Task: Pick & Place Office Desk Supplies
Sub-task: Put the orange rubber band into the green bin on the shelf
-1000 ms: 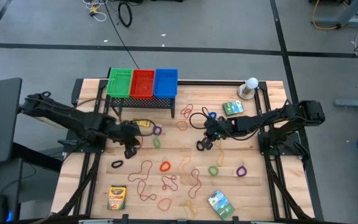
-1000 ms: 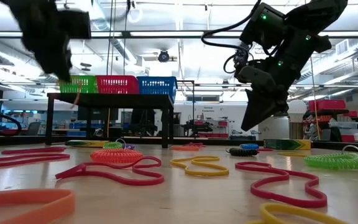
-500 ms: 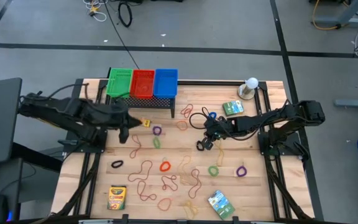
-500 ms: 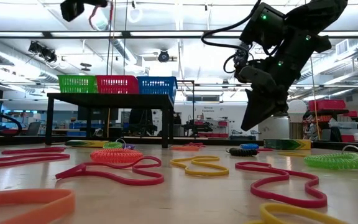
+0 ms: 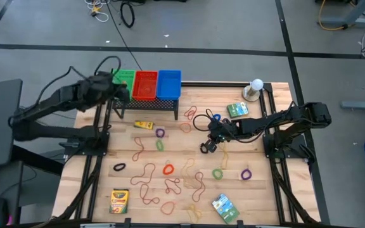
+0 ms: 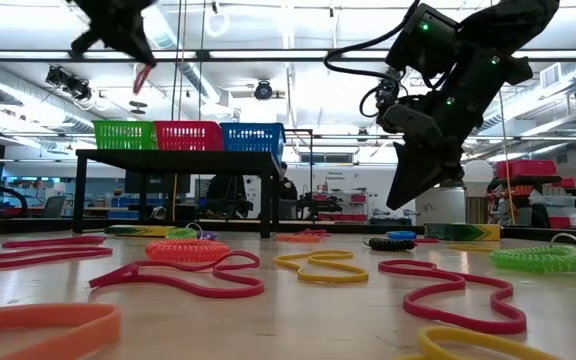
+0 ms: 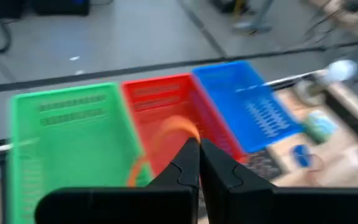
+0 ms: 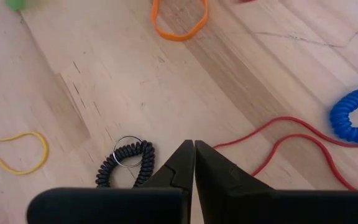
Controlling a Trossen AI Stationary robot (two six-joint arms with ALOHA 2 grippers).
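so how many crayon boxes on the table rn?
2. One crayon box lies at the table's near-left corner; a second crayon box lies just in front of the wire rack. Others may be hidden under the arms.

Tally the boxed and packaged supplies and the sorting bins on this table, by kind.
Crayon boxes: 2
Green printed packets: 2
Bins on the rack (green, red, blue): 3
Total: 7

Two dark robot arms
The left arm [image 5: 56,109] and right arm [image 5: 284,120] were black and jointed, with looping black cables; a green light glowed on the right arm, and tapered black fingers [image 8: 182,165] ended each
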